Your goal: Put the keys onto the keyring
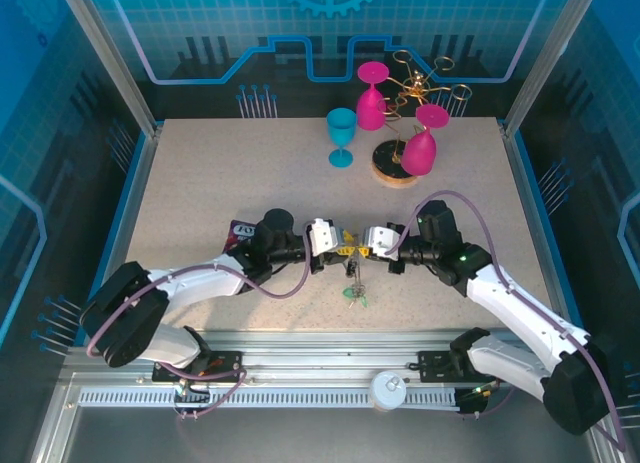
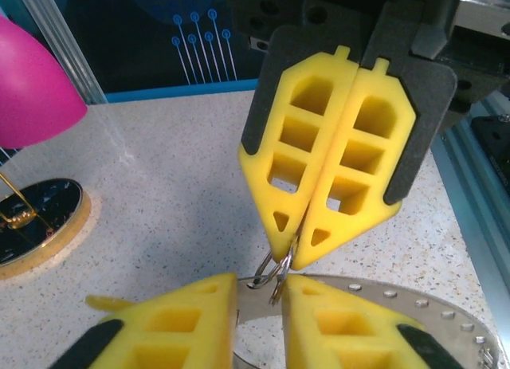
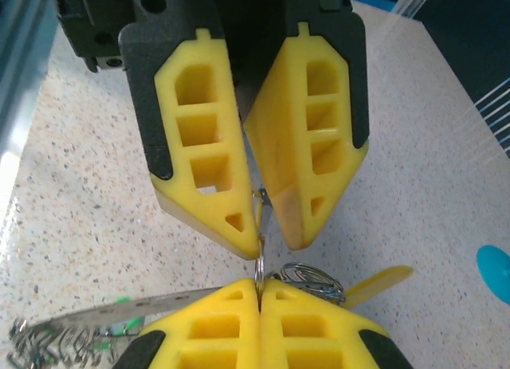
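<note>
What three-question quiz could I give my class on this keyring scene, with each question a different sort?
1. True or false: the right gripper stands wide open.
2. Which goblet stands upright on the table? A teal, B pink, C gold.
3. Fill in: the right gripper pinches a small wire ____ at the rim of the keyring.
Key: 1 false, its jaws are shut. 2 A, the teal goblet. 3 loop, the wire loop.
</note>
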